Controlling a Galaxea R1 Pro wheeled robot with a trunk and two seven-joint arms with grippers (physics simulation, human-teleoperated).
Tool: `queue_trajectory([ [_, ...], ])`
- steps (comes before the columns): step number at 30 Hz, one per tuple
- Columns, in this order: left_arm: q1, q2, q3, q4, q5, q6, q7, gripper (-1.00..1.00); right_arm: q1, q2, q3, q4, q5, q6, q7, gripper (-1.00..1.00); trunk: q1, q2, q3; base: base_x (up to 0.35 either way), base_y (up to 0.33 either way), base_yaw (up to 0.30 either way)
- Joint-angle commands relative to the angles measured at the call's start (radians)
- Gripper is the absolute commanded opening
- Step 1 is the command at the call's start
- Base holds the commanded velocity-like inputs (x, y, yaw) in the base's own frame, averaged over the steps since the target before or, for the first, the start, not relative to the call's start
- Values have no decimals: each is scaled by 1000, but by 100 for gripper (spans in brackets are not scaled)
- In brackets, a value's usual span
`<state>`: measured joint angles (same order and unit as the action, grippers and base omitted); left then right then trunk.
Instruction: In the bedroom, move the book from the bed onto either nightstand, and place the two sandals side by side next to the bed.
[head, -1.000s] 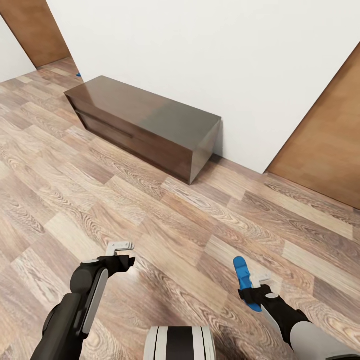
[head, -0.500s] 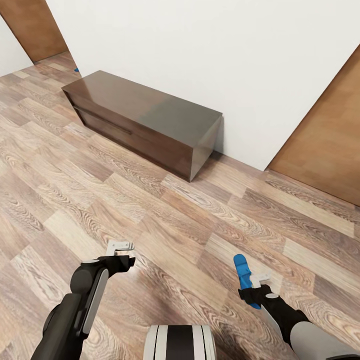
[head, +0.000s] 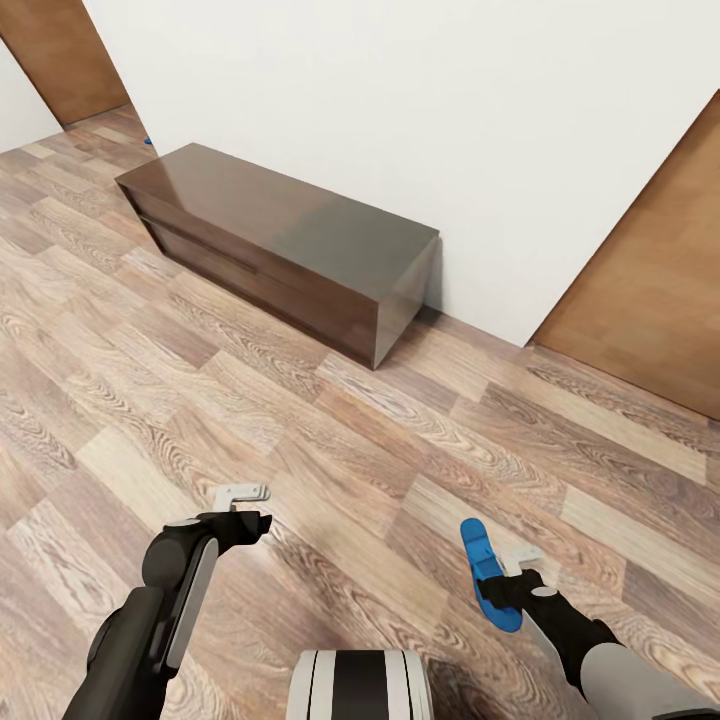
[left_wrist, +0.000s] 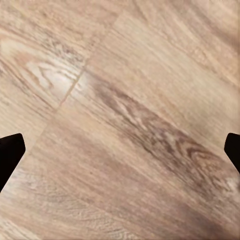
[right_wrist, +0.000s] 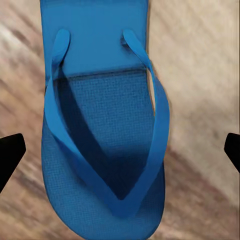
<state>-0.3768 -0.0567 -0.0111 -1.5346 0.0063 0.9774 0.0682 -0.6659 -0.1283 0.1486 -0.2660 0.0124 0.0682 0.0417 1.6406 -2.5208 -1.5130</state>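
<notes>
The step in hand looks like lining up the open right claw to pick up one sandal. In the head view it sits at the lower right of the frame, at the right claw, on the plank floor. The right wrist view has the sandal between two dark fingertips at the frame edges; the claw does not clamp it yet. The left claw, at the lower left, is spread wide and holds nothing. A long dark bench stands by the white wall in the upper left. Next, I judge, the robot must close the right claw on the sandal and lift it.
</notes>
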Motion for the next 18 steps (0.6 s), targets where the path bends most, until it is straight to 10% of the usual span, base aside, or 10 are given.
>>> queue_trajectory([
  [1,0,0,-1,-1,1,4,5,100,0,-1,5,-2,1,7,2,100,0,0,-1,11,-11,0],
  [18,0,0,-1,-2,2,4,5,100,0,-1,5,-2,1,7,2,100,0,0,-1,51,-2,0],
])
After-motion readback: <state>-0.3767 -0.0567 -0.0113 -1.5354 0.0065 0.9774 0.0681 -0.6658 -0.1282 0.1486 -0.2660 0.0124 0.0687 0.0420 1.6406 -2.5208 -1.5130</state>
